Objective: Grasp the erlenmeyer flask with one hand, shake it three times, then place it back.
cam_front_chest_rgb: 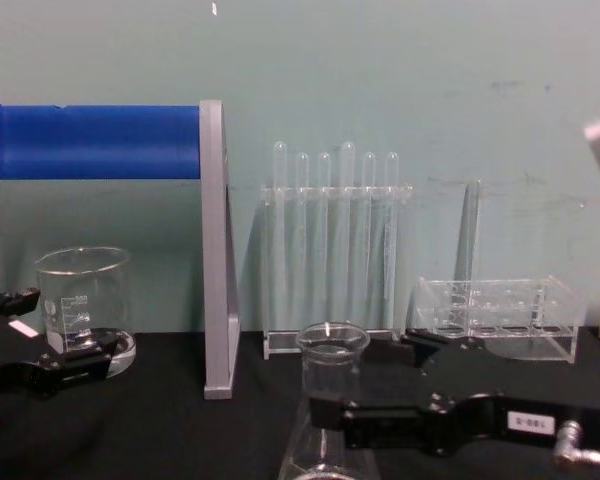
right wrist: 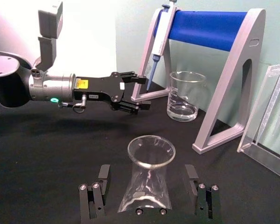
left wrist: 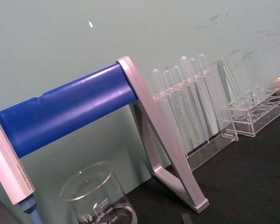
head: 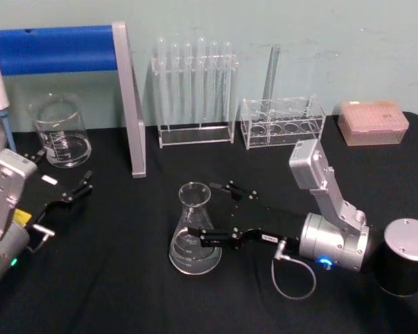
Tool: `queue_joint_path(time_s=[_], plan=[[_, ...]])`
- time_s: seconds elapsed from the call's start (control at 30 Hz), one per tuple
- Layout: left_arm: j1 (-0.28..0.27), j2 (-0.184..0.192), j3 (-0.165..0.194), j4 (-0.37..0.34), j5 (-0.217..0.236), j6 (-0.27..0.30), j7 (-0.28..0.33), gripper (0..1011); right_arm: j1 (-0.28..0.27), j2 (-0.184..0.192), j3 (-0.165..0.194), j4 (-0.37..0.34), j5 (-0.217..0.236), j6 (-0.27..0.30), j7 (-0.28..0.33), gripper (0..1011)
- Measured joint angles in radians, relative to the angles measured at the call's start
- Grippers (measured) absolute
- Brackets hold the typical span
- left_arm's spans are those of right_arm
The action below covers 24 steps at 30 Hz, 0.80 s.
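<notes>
Right gripper [head: 209, 213] at lower centre of head frame, jaws apart, one on each side of the flask [head: 193, 233]; wrist view shows gaps on both sides. Flask upright on black table [head: 125, 292]. Left gripper [head: 61, 174] idle at left edge, jaws apart, near beaker [head: 59, 132].

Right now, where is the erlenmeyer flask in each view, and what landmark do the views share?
Head view: erlenmeyer flask lower centre, between the right gripper's open jaws; left gripper idle at left.
Chest view: bottom centre, neck and rim.
Right wrist view: close up, between those jaws.
Left wrist view: faces the beaker and blue-bar stand.
Shared landmark: that blue-bar stand.
</notes>
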Motion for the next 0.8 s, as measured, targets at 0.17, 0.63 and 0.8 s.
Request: queue_joint_path(time_s=[0.17, 0.63, 0.8], plan=[[0.000, 0.000, 0.000, 0.000, 0.000, 0.000, 0.000, 1001, 0.025, -0.028, -0.010, 0.036, -0.011, -0.005, 0.002, 1002], [0.000, 0.000, 0.000, 0.000, 0.000, 0.000, 0.000, 1001, 0.057, -0.068, -0.020, 0.084, -0.022, -0.007, 0.003, 1003], [0.000, 0.000, 0.000, 0.000, 0.000, 0.000, 0.000, 1001, 0.061, -0.071, -0.022, 0.088, -0.025, -0.008, 0.005, 1002]])
